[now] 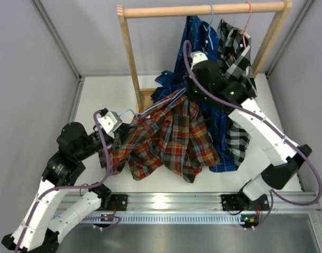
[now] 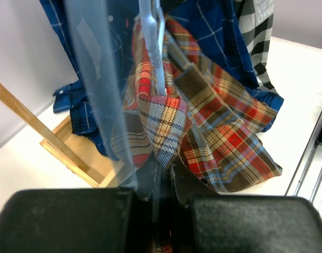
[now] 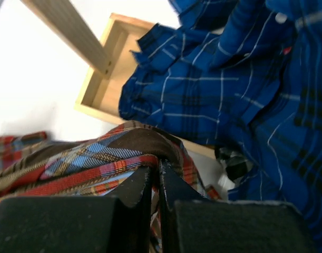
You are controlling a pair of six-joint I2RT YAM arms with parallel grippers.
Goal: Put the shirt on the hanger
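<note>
The red-orange plaid shirt [image 1: 171, 137] hangs stretched between my two grippers above the white table. The light-blue wire hanger [image 1: 150, 109] runs from my left gripper along the shirt's upper edge. My left gripper [image 1: 123, 129] is shut on a fold of the shirt [image 2: 224, 132]. My right gripper [image 1: 188, 95] holds the shirt's far upper edge, close to the blue shirt. In the right wrist view it [image 3: 155, 171] is shut on a fold of the shirt [image 3: 97, 158]. Most of the hanger is in plain view.
A wooden clothes rack [image 1: 203, 9] stands at the back, its left post [image 1: 130, 63] and base frame [image 1: 146, 95] close behind the shirt. On it hang a navy plaid shirt [image 1: 200, 47] and a black-and-white plaid shirt [image 1: 237, 58] on a pink hanger [image 1: 247, 21]. A metal rail [image 1: 171, 200] runs along the near edge.
</note>
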